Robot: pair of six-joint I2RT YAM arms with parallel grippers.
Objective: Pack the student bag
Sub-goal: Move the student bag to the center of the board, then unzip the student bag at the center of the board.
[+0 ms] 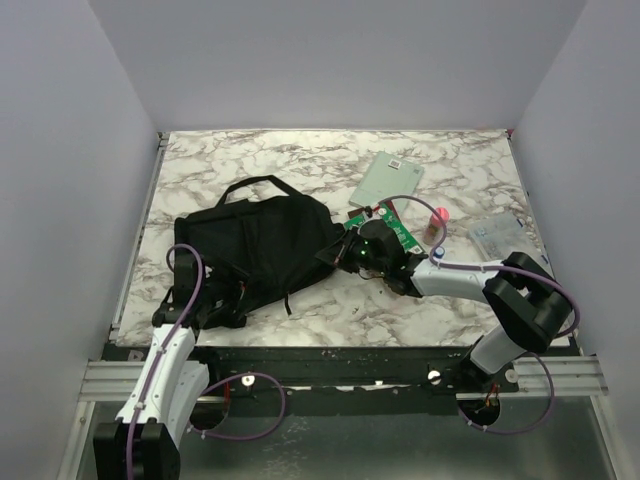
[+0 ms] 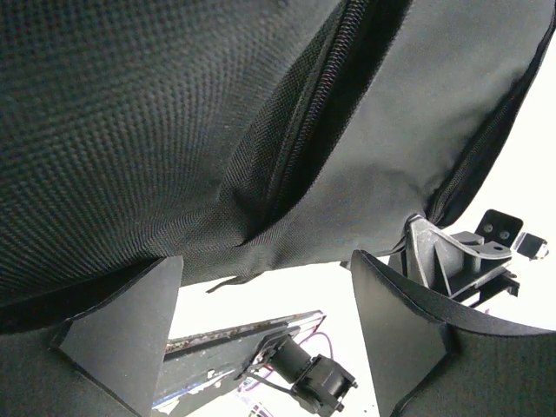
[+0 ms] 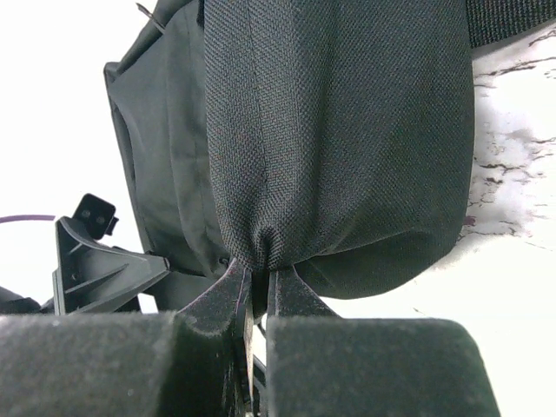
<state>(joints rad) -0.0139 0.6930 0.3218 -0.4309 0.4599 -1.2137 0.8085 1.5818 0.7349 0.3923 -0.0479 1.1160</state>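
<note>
Cloth so limp wants pinching: my right pincer point(image 3: 258, 280) clamps the bag point(image 3: 339, 130), left pincer point(image 2: 265, 265) wide under its zip point(image 2: 306, 130).

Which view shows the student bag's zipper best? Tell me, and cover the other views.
Left wrist: the zipper runs close up across the student bag, its teeth visible. Top external shows the whole bag but no zipper detail. Right wrist shows only bag fabric pinched in the right end effector.

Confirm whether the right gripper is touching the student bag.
Touching. The right wrist view shows the right gripper pinched shut on a bunched fold of the student bag fabric.
</note>
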